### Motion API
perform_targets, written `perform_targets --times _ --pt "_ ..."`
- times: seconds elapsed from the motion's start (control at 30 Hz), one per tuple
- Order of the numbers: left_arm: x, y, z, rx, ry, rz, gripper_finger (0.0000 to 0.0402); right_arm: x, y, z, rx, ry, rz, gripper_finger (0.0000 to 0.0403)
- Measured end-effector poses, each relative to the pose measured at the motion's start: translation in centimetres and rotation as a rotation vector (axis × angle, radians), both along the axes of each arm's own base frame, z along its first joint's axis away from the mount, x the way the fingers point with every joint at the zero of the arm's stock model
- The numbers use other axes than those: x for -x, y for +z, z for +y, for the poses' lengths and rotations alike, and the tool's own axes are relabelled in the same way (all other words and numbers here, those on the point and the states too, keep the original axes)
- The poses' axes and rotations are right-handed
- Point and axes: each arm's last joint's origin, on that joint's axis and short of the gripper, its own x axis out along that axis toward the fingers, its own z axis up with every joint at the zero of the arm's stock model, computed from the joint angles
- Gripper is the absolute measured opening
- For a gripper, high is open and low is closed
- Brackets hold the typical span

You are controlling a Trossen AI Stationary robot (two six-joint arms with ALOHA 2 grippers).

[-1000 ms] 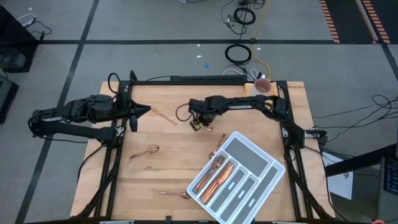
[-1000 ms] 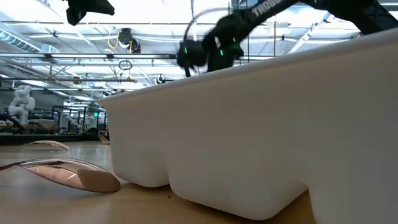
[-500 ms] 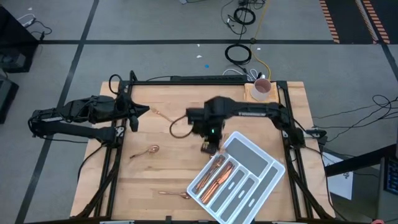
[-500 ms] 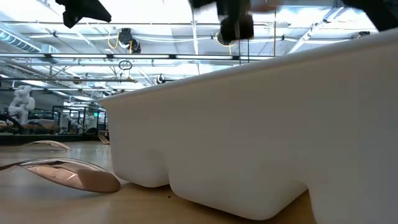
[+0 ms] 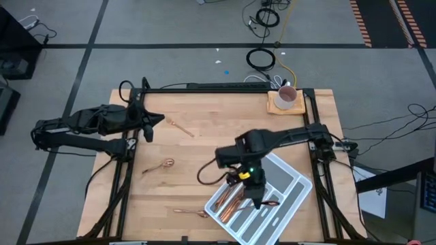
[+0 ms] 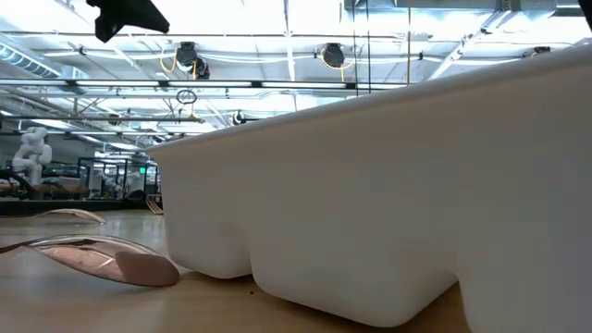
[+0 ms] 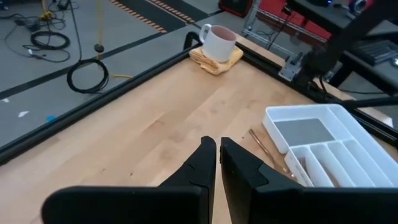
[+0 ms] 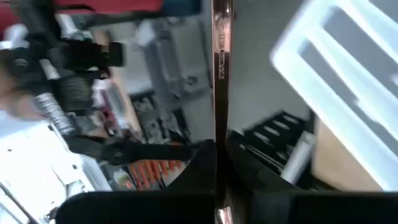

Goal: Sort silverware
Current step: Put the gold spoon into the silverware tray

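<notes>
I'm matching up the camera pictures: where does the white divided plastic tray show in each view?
High view: white divided tray at lower right, partly under the right gripper.
Low view: its wall fills the right side.
Left wrist view: at right.
Right wrist view: upper right.
Shared landmark: wooden table.

I found no text I could read in any view. No label, brand, number or sign was legible anywhere.

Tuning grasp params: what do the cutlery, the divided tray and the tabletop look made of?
Cutlery: looks like polished metal with a copper or rose-gold finish; mirror-like glints. The piece in the right gripper shines alike.
Tray: probably plastic; matte white, rounded moulded walls.
Tabletop: wood, apparently butcher-block; pale planks with visible seams.
</notes>
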Motion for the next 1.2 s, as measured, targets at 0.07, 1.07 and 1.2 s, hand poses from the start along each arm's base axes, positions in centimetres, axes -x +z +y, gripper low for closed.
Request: perform_targets --times 0.07,1.07,1.2 --pt "-0.1 0.0 0.0 -0.001 0.018 0.003 0.003 0.0 -1.8 0.3 0.029 0.013 0.055 0.0" --pt "-4.5 -2.1 0.2 0.183 0.139 0.075 0.003 3.2 -13.8 -2.9 0.831 0.028 -0.046 0.0002" --pt "-6.1 -2.6 0.2 0.183 0.14 0.089 0.003 4.4 -11.7 -2.5 0.895 -0.034 -0.078 0.0002"
